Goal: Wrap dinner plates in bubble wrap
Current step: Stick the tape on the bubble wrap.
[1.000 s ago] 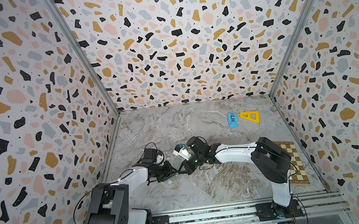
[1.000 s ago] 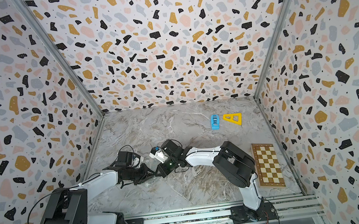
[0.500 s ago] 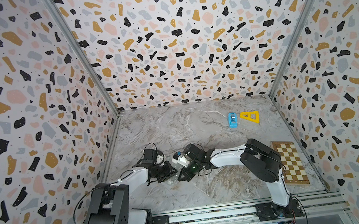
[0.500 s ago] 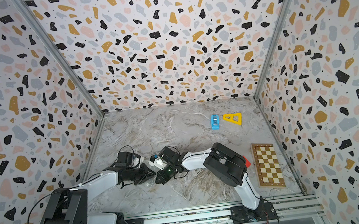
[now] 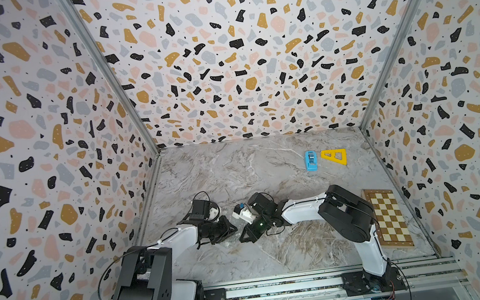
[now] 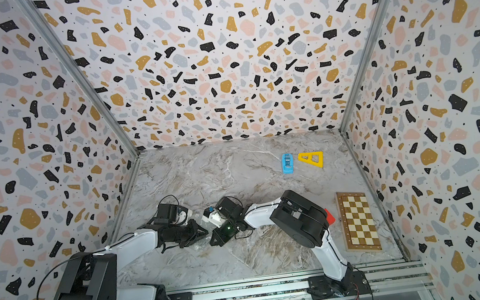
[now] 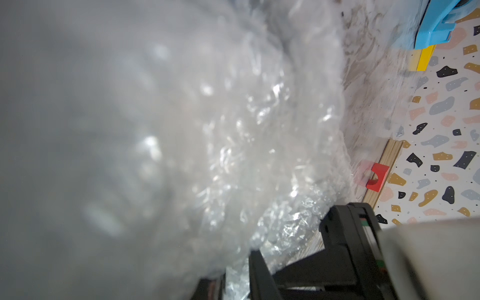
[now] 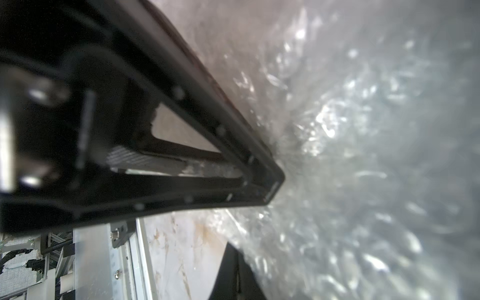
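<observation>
The bubble wrap (image 7: 233, 135) is a clear, glossy sheet that fills most of both wrist views; in both top views only glints of it (image 5: 230, 243) (image 6: 199, 245) show between the arms. My left gripper (image 5: 233, 230) (image 6: 203, 231) lies low at the table's front centre, shut on a bunched fold of wrap (image 8: 306, 145); creases fan out from its tip. My right gripper (image 5: 243, 239) (image 6: 214, 242) sits just beside it, tips nearly touching, shut on the wrap with the sheet draped over its fingers (image 8: 235, 262). The dinner plates are out of view.
A blue tape dispenser (image 5: 310, 160) and a yellow triangle (image 5: 335, 157) lie at the back right. A chessboard (image 5: 389, 220) rests along the right wall, with a small red block (image 6: 329, 217) beside it. Terrazzo walls close three sides; a metal rail (image 5: 279, 288) runs along the front.
The right arm has shifted only slightly, keeping its gripper close to the left gripper. The left arm has stayed put, and both grippers keep their hold.
</observation>
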Robot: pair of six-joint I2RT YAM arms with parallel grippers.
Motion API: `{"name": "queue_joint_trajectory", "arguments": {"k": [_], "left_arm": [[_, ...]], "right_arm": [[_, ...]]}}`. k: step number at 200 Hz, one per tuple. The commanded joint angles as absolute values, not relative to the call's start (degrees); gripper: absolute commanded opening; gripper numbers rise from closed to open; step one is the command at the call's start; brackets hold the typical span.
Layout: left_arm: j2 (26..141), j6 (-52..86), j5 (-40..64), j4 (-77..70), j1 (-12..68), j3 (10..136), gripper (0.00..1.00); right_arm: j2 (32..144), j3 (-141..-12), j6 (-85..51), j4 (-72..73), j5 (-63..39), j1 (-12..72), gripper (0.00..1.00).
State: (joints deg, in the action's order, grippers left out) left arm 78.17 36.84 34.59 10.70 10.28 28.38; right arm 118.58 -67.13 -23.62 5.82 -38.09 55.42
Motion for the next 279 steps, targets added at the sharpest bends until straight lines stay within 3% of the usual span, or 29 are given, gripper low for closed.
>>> {"name": "queue_joint_trajectory", "arguments": {"k": [1,149,199,279], "left_arm": [[79.4,36.5,31.9,13.3,10.5,26.7,0.20],[79.2,36.7,32.0,13.5,10.4,27.1,0.20],[79.1,36.7,32.0,13.6,10.5,27.2,0.20],[79.5,36.8,32.2,13.3,10.5,27.2,0.20]], "right_arm": [[118.9,-65.6,-23.6,5.6,-36.1,54.2,0.04],[106.3,-63.6,-20.5,0.0,-38.0,53.3,0.04],[110.9,-67.7,-22.0,2.2,-39.9,56.4,0.04],[118.8,-71.4,-23.0,3.7,-39.6,53.7,0.03]]}}
